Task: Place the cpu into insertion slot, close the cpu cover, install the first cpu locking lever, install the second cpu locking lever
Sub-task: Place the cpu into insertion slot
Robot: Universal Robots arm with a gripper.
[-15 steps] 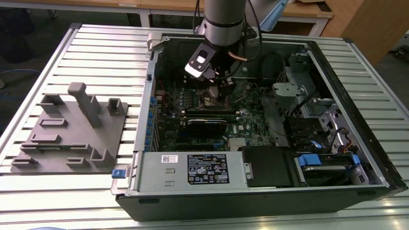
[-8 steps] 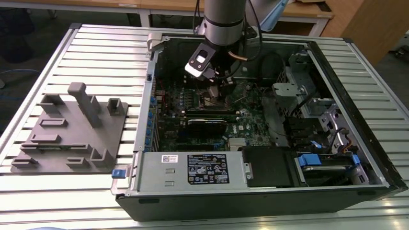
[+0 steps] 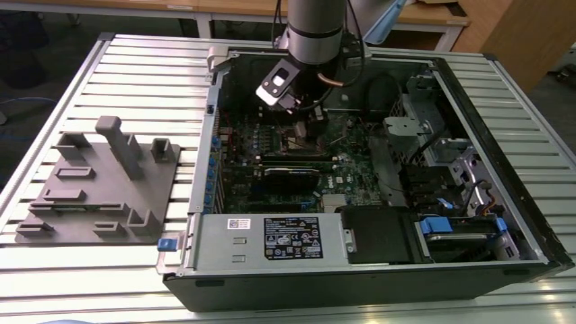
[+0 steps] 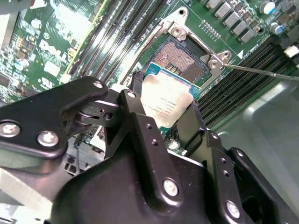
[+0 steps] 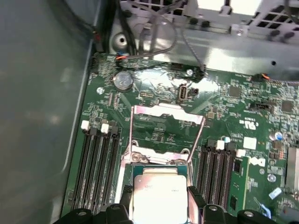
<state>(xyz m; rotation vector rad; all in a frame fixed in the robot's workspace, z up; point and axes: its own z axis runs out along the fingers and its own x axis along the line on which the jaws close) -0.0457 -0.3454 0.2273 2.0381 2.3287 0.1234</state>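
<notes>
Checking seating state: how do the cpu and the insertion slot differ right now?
The cpu has a silver-grey metal top; the insertion slot has a dark centre in a silvery rim. The cpu is clamped in the gripper; the insertion slot sits fixed on the motherboard, uncovered, its contacts exposed. Both are square.

Workshop: slatted aluminium workbench [image 3: 144, 74]

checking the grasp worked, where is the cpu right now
In the second wrist view the cpu is clamped in the gripper, partly over the open slot, which lies between the rows of memory slots.
</notes>
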